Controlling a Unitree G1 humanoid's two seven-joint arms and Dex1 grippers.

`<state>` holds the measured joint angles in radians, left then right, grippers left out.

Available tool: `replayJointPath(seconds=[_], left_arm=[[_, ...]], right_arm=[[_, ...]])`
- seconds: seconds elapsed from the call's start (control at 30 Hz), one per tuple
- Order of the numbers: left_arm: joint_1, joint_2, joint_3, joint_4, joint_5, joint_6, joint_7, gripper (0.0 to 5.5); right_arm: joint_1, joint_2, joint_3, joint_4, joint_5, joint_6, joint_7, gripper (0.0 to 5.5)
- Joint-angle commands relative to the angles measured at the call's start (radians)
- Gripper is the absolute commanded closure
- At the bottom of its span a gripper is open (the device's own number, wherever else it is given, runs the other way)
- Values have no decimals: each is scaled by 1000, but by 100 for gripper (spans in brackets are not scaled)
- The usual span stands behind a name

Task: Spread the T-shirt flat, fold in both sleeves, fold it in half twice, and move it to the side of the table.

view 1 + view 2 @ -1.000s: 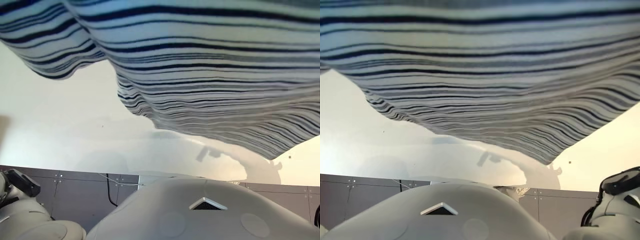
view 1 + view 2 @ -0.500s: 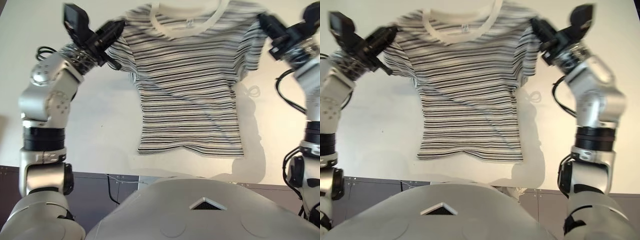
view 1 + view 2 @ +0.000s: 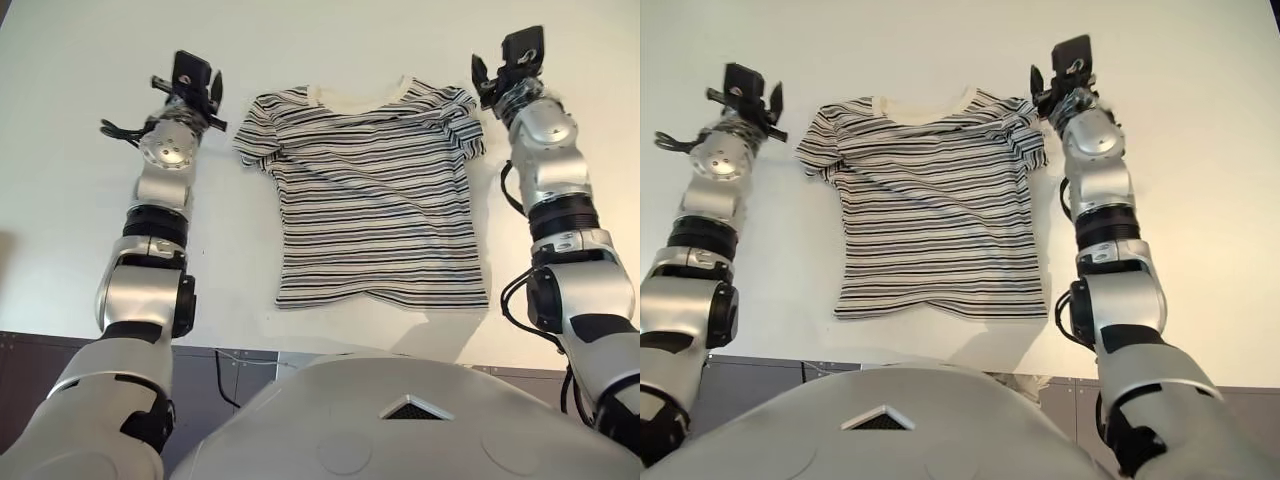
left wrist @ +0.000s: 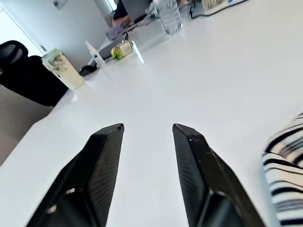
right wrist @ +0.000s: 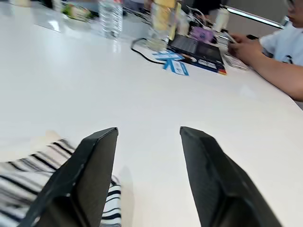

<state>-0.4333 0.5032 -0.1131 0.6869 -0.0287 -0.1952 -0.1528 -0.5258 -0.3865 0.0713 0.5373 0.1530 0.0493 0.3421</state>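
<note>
Lying flat on table, T-shirt spreads between arms, collar at far side; half second ago it hung from both grippers. Left gripper now released, fingers apart, beside left sleeve. Right gripper likewise released, beside right sleeve.

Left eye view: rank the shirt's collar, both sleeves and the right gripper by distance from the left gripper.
1. Left-side sleeve, beside the left gripper.
2. Collar, top middle.
3. Right-side sleeve.
4. Right gripper, far right.
</note>
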Motion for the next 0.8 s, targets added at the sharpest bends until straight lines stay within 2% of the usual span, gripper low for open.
replayJointPath(seconds=[0.03,0.1,0.17,0.27,0.4,0.5,0.63,0.73,0.8], left_arm=[[645,166,-79,-1030,-188,260,-174,360],[816,280,-158,-1181,-129,300,-281,360],[918,361,-216,-1168,25,298,-361,360],[1020,426,-280,-1158,171,312,-389,360],[1107,474,-267,-1194,229,328,-405,360],[1190,511,-208,-1205,241,313,-383,360],[1204,538,-101,-1171,243,239,-378,360],[1165,510,-26,-1208,181,226,-388,360],[1165,489,27,-1285,99,251,-416,360]], right_arm=[[465,-426,42,-682,112,126,483,314],[601,-524,78,-745,-4,52,532,314],[702,-554,123,-751,-123,-11,520,314],[806,-574,160,-745,-271,-73,465,314],[976,-632,106,-835,-277,-78,467,314],[1100,-676,-4,-916,-200,-58,505,314],[1055,-621,-130,-987,-23,66,505,314],[953,-578,-221,-1002,157,188,516,314],[847,-554,-221,-960,188,235,499,314]])
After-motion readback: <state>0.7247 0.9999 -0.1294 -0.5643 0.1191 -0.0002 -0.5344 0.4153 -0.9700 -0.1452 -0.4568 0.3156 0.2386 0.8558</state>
